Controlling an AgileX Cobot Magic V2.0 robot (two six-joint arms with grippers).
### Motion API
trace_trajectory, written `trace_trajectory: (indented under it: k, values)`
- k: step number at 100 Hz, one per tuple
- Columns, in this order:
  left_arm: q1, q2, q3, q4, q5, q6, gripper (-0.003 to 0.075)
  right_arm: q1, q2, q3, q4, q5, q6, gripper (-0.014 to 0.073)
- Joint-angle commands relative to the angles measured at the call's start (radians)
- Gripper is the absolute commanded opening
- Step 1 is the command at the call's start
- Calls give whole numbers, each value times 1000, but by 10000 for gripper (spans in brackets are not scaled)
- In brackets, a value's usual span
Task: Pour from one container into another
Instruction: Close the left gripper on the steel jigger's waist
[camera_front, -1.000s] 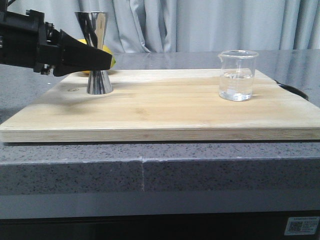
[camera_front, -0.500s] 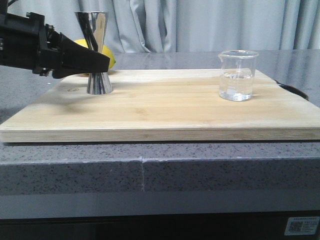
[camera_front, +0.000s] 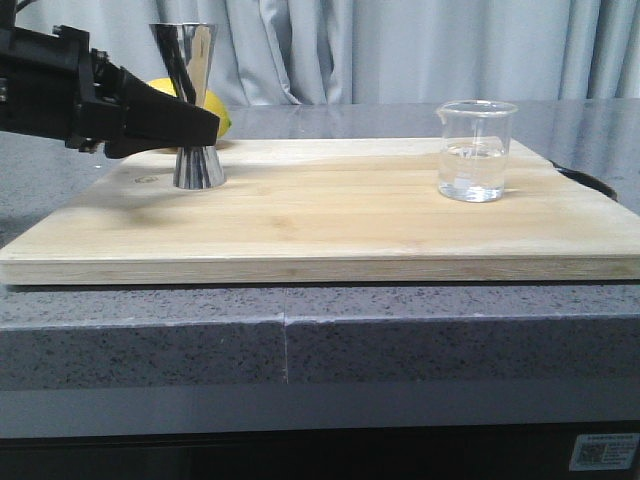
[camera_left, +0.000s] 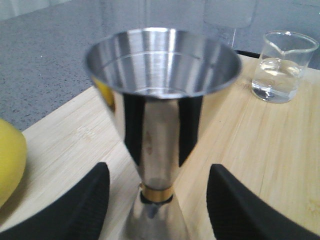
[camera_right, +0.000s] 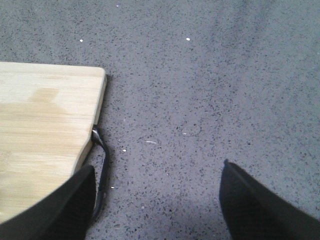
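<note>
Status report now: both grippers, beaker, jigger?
Left gripper open, fingers either side of jigger. Right gripper open over bare counter. Beaker untouched, liquid inside. Nothing blocking.

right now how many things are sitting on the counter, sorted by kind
glass beaker: 1
steel jigger: 1
lemon: 1
wooden cutting board: 1
black-handled tool: 1
total: at least 5
</note>
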Motion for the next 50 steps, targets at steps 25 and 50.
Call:
trace_trajectory:
  k: [25,50]
  values:
    - [-12,-36,-59,-79,29,2,390,-1,-15,-34,-11,-78,-6,470]
    - [-41,31,-82,-79,41,-9,390,-1,-15,-34,-11,-78,-6,470]
